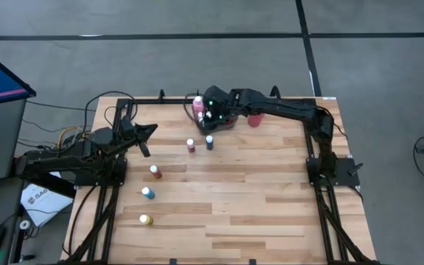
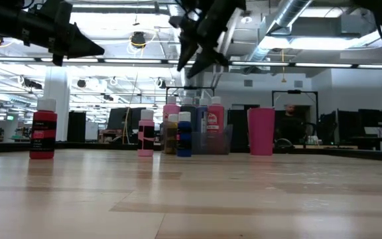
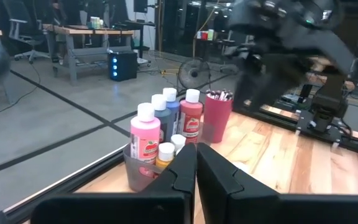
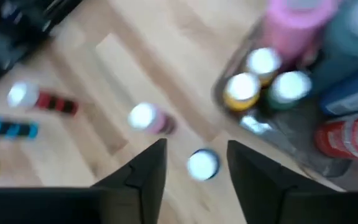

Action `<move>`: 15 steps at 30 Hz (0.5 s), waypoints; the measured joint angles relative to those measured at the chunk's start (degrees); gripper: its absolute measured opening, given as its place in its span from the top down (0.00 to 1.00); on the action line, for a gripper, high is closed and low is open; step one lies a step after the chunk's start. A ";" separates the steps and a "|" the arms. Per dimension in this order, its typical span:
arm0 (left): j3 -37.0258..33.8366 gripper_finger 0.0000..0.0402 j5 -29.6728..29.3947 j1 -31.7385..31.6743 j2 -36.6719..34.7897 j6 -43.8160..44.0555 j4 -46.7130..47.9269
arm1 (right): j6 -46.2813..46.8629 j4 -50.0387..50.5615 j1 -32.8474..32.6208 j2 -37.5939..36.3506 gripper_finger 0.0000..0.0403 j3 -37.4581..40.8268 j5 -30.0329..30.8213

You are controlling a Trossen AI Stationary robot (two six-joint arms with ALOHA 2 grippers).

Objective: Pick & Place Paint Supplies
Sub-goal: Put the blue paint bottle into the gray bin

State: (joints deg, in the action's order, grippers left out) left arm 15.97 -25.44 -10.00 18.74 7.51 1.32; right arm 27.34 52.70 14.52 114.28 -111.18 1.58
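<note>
Right claw point(image 1: 210, 118) apart (empty) above the far-edge tray point(image 1: 227, 125); left claw point(image 1: 145, 149) together over bare wood.

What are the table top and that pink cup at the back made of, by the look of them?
The table top looks like wood: pale joined planks with visible grain and a light sheen. The pink cup seems plastic, smooth, opaque and evenly coloured, though painted metal cannot be ruled out.

5 small paint bottles point(image 1: 191, 146) upright on table, others clustered upright point(image 1: 199, 107)
</note>
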 joint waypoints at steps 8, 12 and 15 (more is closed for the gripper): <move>0.02 0.85 4.34 0.02 -0.66 0.03 -0.37 | -4.95 2.73 -5.27 3.39 0.40 0.06 8.67; 0.02 0.76 4.33 0.01 -1.16 0.03 -0.45 | -2.67 3.59 -3.86 5.87 0.37 0.13 7.56; 0.04 0.71 4.33 0.02 -1.21 0.22 -0.63 | -1.77 4.89 -2.48 7.04 0.37 0.02 5.31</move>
State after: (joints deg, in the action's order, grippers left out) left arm 16.01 -21.10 -9.98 17.53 7.73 0.69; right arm 25.57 57.59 12.03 121.32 -111.15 6.89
